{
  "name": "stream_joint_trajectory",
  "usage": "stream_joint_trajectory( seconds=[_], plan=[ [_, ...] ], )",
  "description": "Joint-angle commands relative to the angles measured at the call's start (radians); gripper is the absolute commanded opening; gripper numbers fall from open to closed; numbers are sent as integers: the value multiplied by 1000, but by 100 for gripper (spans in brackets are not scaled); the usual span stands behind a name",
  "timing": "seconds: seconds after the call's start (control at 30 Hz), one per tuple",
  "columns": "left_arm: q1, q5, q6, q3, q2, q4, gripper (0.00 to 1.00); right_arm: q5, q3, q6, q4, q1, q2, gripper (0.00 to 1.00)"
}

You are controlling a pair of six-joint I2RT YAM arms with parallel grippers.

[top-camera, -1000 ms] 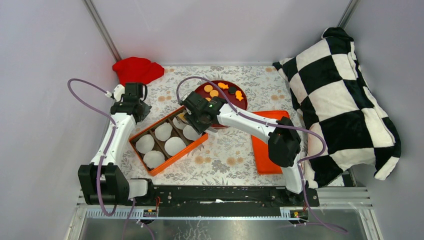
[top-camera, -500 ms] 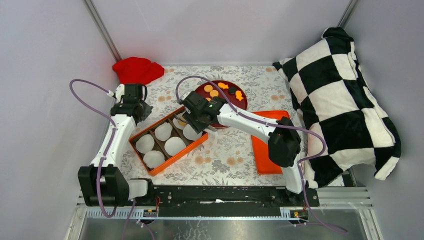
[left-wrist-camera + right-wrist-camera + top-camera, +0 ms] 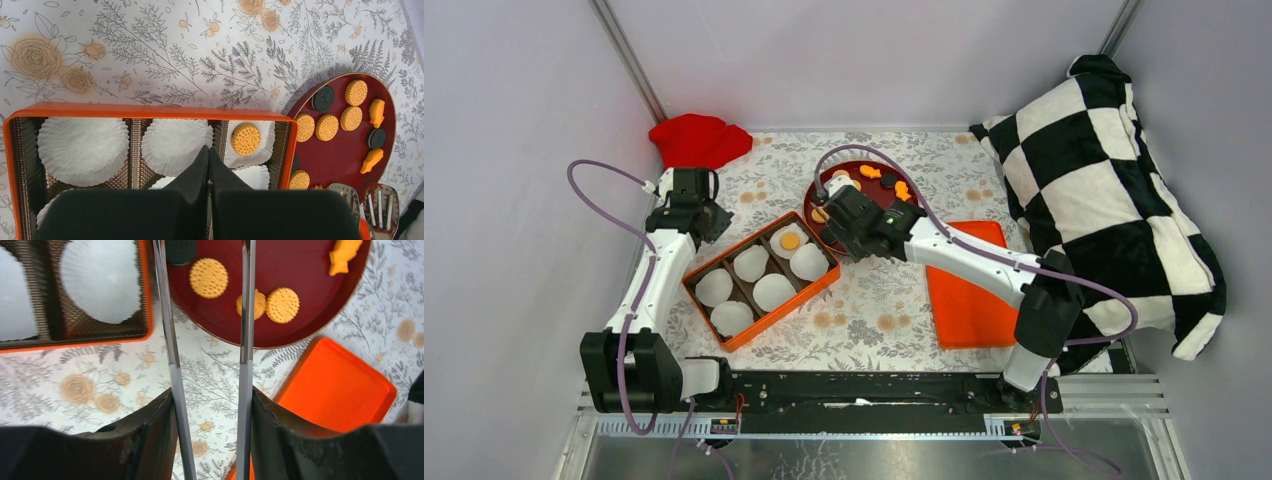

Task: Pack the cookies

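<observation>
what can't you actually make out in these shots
- Left wrist view: the orange box's near compartments, behind the left gripper; the right gripper, cut off by the bottom edge.
- Right wrist view: the red plate's far part, cut off by the top edge; one cookie partly behind a finger.

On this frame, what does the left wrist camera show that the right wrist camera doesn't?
Left wrist only: one cookie lying in a liner in the orange box, and the shut left gripper. Right wrist only: a broad stretch of the flat orange tray beside the red plate. Both: that plate with more cookies, and the box with empty liners.
</observation>
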Motion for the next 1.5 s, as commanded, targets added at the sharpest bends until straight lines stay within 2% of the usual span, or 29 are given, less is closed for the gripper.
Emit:
stream_joint_trajectory(
  seconds=[0.0, 0.33, 0.77, 0.83, 0.9, 1.03, 1.27, 1.47],
  plan=[
    [5, 20, 8, -7, -4, 45, 0, 51, -79, 30, 51, -57, -17, 53],
    [6, 7, 13, -6, 5, 45, 0, -67, -105, 13, 150, -146, 123, 53],
    [5, -2, 13, -1, 25, 46, 0, -184, 86, 3, 155, -224, 298, 51],
    [6, 0, 14, 0, 25, 45, 0, -208, 115, 4, 147, -234, 317, 45],
    [6, 1, 15, 0, 26, 45, 0, -241, 143, 5, 133, -242, 334, 34],
    [5, 9, 17, 3, 23, 41, 0, -261, 160, 10, 113, -246, 322, 19],
    [6, 15, 18, 21, 4, 28, 0, -260, 69, 21, 124, -244, 149, 4],
    [6, 41, 34, 34, 2, 26, 0, -249, -62, 37, 119, -208, -48, 2]
  ],
)
